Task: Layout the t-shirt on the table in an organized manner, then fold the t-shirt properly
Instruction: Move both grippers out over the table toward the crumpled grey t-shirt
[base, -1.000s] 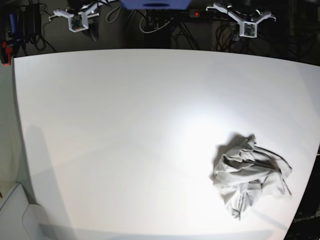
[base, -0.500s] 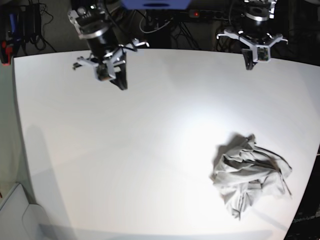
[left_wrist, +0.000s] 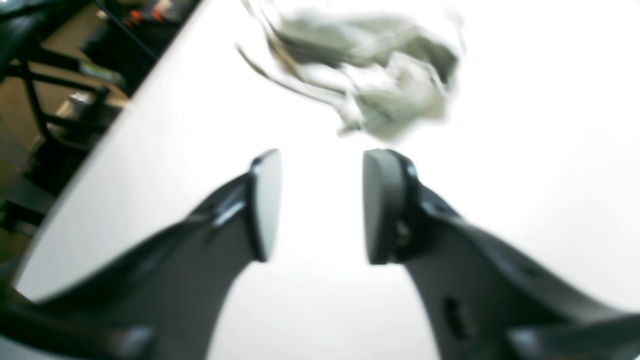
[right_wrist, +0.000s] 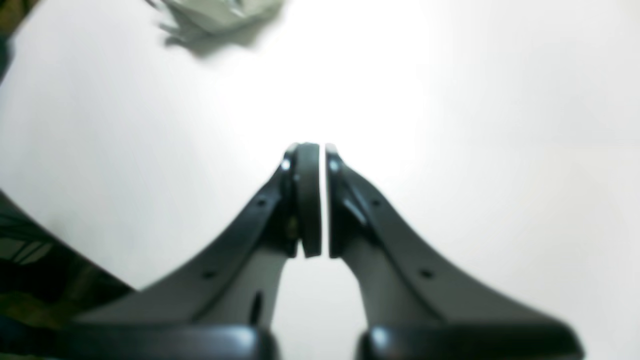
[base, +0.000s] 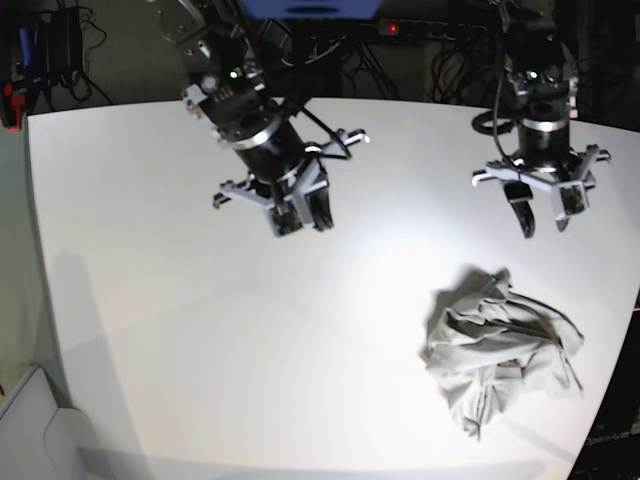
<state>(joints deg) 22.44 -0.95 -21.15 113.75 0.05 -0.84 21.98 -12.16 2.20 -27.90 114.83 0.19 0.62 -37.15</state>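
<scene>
T-shirt (base: 500, 345): crumpled heap near one corner of the white bench (base: 200, 330), unheld. Risk: pinching several bunched layers would lift a knot, not an edge. Left tool (base: 540, 215): fingers spread, empty, hanging just short of the heap. Right tool (base: 300, 218): fingers nearly pressed together, empty, tilted over mid-bench, well apart from the shirt.

t-shirt (left_wrist: 370, 80) blurred (left wrist), top cut off

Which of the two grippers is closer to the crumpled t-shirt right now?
The left gripper, hanging short of the t-shirt with jaws parted. The right gripper is farther off over bare table, jaws nearly together.
</scene>
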